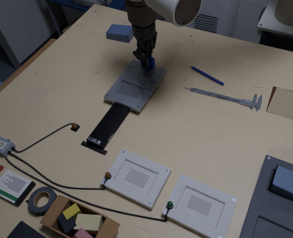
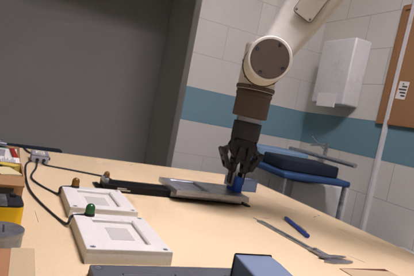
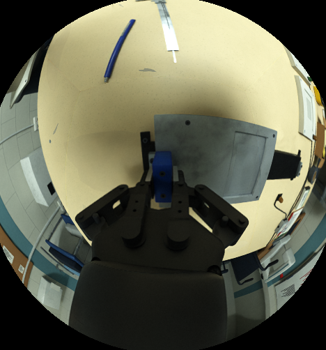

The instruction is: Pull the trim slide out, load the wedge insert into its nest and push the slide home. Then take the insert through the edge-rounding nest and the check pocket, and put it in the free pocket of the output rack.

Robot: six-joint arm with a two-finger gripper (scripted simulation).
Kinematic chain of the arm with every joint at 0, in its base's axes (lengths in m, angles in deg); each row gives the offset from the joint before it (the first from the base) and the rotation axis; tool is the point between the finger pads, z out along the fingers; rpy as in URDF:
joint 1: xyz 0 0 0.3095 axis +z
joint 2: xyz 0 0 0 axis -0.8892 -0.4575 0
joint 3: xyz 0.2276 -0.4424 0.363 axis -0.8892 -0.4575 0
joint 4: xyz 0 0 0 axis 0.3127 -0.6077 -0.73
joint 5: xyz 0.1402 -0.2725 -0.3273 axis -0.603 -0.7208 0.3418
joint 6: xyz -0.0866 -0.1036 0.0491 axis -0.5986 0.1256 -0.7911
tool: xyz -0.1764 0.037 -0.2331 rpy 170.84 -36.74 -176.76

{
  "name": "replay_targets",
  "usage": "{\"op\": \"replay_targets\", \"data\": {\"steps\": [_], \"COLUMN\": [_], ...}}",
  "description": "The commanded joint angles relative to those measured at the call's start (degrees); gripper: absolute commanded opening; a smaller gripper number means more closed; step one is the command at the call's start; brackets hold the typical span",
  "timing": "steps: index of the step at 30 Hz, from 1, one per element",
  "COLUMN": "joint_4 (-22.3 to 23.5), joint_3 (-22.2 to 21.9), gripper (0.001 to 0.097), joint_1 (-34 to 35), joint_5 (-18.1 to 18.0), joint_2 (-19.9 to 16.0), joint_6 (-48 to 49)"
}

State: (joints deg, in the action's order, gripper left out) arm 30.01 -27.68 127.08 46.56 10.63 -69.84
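The grey trim slide (image 1: 135,85) sits at the far end of its black rail (image 1: 108,126), with an empty rectangular nest in its top. My gripper (image 1: 144,60) stands over the slide's far end, closed on the slide's blue handle (image 1: 148,62) (image 3: 162,180). The blue-grey wedge insert (image 1: 119,33) lies on the table behind the slide, apart from it. Two white nest plates, the nearer-left one (image 1: 136,178) with an amber lamp and the right one (image 1: 200,205) with a green lamp, lie at the table's near side. The dark output rack (image 1: 279,202) at the right holds a blue-grey block (image 1: 288,184).
The rail's end stop (image 1: 94,146) lies at the near end of the rail. A blue pen (image 1: 207,75) and a caliper (image 1: 226,98) lie right of the slide. Cables run from a grey junction box (image 1: 0,145) to the lamps. A tape roll (image 1: 42,200) and a box of blocks (image 1: 78,220) sit front left.
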Motion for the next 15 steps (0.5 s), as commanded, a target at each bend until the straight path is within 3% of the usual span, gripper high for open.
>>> {"op": "replay_targets", "data": {"steps": [1, 11, 15], "joint_4": [0.0, 0.0, 0.0], "joint_3": [0.0, 0.0, 0.0], "gripper": [0.0275, 0.0475, 0.048], "joint_1": [-0.01, -0.01, -0.01], "joint_5": [0.04, 0.04, 0.04], "joint_2": [0.06, 0.06, 0.06], "joint_6": [-0.03, -0.03, -0.03]}}
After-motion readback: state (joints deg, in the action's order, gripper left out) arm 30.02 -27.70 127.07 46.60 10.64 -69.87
